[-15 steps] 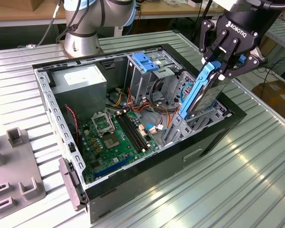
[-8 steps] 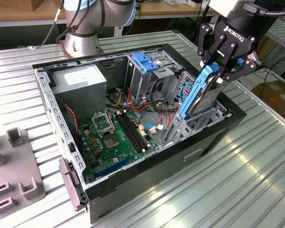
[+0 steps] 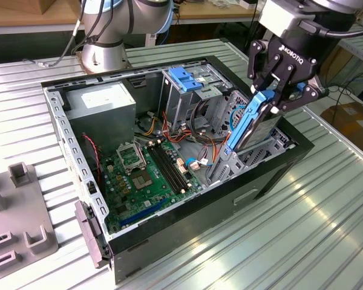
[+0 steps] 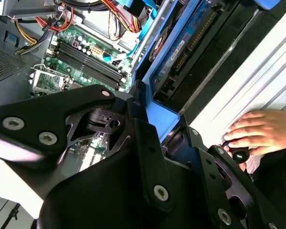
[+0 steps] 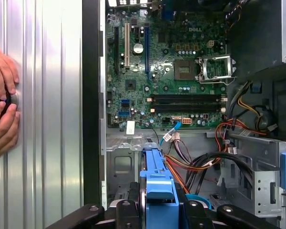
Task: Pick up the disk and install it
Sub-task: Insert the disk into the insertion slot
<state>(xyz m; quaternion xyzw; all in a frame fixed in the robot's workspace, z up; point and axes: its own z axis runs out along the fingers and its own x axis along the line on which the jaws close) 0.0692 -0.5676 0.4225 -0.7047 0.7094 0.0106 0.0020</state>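
Note:
My gripper [image 3: 282, 90] is shut on the disk [image 3: 252, 125], a flat drive with blue plastic rails, held on edge and tilted. It hangs over the open computer case [image 3: 278, 172], at the case's end toward the exterior view's right, and its lower end reaches down to the metal bay [image 3: 227, 166] there. In the first wrist view the disk's blue rail [image 5: 159, 179] runs out from between my fingers [image 5: 125, 212]. In the second wrist view the disk's [image 4: 183, 50] dark face and connector edge show past the gripper [image 4: 155, 126].
Inside the case lie a green motherboard [image 3: 148, 172], a grey power-supply box [image 3: 103, 106], a drive cage with a blue handle [image 3: 184, 81] and loose cables [image 5: 195, 164]. A person's hand [image 5: 2, 105] rests on the ribbed table [image 3: 302, 241] beside the case. A grey fixture [image 3: 18, 232] stands at the exterior view's left.

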